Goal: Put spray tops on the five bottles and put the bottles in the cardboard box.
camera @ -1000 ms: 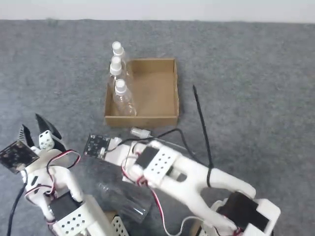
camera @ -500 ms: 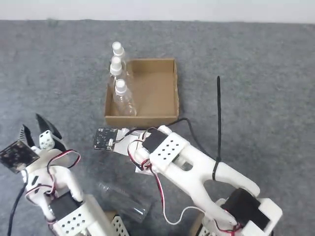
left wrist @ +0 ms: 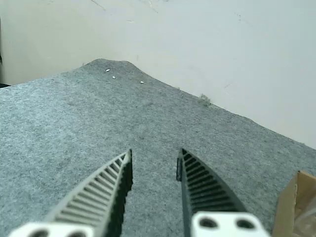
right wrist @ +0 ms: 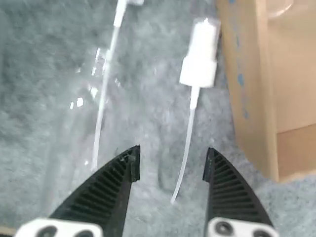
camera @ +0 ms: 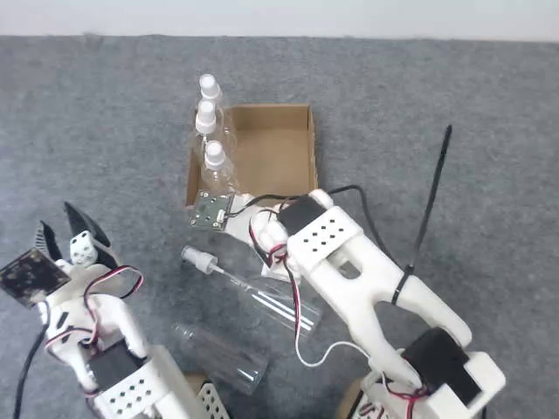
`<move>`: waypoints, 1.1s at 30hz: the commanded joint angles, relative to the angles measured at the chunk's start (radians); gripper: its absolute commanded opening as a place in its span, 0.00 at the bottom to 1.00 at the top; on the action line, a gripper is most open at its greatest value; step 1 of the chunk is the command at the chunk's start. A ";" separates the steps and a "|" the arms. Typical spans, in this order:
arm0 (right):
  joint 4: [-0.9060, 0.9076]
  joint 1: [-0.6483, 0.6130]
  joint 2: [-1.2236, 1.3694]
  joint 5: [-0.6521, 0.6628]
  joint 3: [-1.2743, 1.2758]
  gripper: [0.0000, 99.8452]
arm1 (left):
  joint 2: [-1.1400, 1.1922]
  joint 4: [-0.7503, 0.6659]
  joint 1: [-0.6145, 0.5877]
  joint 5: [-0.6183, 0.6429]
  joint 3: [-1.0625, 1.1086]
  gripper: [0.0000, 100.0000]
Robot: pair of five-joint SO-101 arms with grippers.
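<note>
Spray top point(right wrist: 198, 61), loose, lies on the grey table point(camera: 454, 96) just outside the front wall of the cardboard box point(camera: 262, 161), at the box's 6 o'clock. Its thin tube runs back between the fingers of the right gripper point(right wrist: 173, 149), which stand about half open and hold nothing.

Three capped bottles point(camera: 206, 122) stand in the box along its 9 o'clock wall. A fourth bottle point(camera: 284, 304) lies at the box's 6 o'clock with a second top point(camera: 199, 257) only part way in: tube inside, head clear of the neck. A fifth bottle point(camera: 223, 356), bare, lies at 7 o'clock, nearer the arm bases.

The left gripper point(left wrist: 155, 153) sits at the table's 8 o'clock, fingers parted and empty.

I judge the loose top light and hard at the head, with a whippy tube. I would grip the head or collar, never the tube. The bottles look thin, smooth and apt to roll, so I would hold them mid-body.

Since a second ago the right arm has swung from over the lying bottles to the box front, uncovering the fourth bottle. The left arm has not moved.
</note>
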 commanded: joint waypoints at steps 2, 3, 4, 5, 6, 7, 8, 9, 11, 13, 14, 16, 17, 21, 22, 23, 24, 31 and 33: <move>0.120 0.015 -0.114 0.018 -0.097 0.17 | -0.017 -0.034 -0.005 0.006 -0.007 0.14; 0.145 0.015 -0.145 0.017 -0.097 0.18 | -0.017 -0.034 -0.005 0.006 -0.007 0.14; 0.170 0.013 -0.180 0.015 -0.095 0.19 | -0.017 -0.034 -0.005 0.006 -0.007 0.14; 0.185 0.012 -0.213 0.011 -0.089 0.21 | -0.017 -0.034 -0.005 0.006 -0.007 0.14; 0.188 0.012 -0.246 -0.011 -0.075 0.24 | -0.017 -0.034 -0.005 0.006 -0.007 0.14; 0.180 0.012 -0.280 -0.035 -0.057 0.26 | -0.017 -0.034 -0.003 0.006 -0.005 0.14; 0.168 0.010 -0.311 -0.054 -0.038 0.28 | -0.017 -0.034 -0.003 0.006 -0.005 0.14; 0.151 0.007 -0.338 -0.068 -0.017 0.29 | -0.017 -0.034 -0.003 0.006 -0.005 0.14; 0.128 -0.028 -0.386 -0.075 0.028 0.32 | -0.017 -0.034 -0.003 0.006 -0.005 0.14; 0.111 -0.077 -0.421 -0.078 0.072 0.32 | -0.017 -0.034 -0.003 0.006 -0.005 0.14; 0.107 -0.105 -0.432 -0.080 0.087 0.32 | -0.017 -0.034 -0.003 0.006 -0.005 0.14; 0.094 -0.150 -0.437 -0.081 0.110 0.32 | -0.017 -0.034 -0.003 0.006 -0.005 0.14; 0.082 -0.163 -0.430 -0.083 0.118 0.32 | -0.017 -0.034 -0.003 0.006 -0.005 0.14; 0.008 -0.171 -0.372 -0.123 0.130 0.32 | -0.017 -0.034 -0.002 0.006 -0.005 0.14; -0.010 -0.171 -0.351 -0.137 0.130 0.32 | -0.017 -0.034 -0.002 0.006 -0.005 0.14; -0.025 -0.173 -0.328 -0.147 0.127 0.32 | -0.017 -0.034 -0.002 0.006 -0.005 0.14; -0.042 -0.173 -0.303 -0.158 0.127 0.32 | -0.017 -0.034 -0.002 0.006 -0.005 0.14; -0.128 -0.193 -0.142 -0.226 0.089 0.32 | -0.017 -0.034 0.000 0.006 -0.005 0.14; -0.102 -0.209 -0.097 -0.238 0.057 0.32 | -0.017 -0.034 0.002 0.006 -0.005 0.14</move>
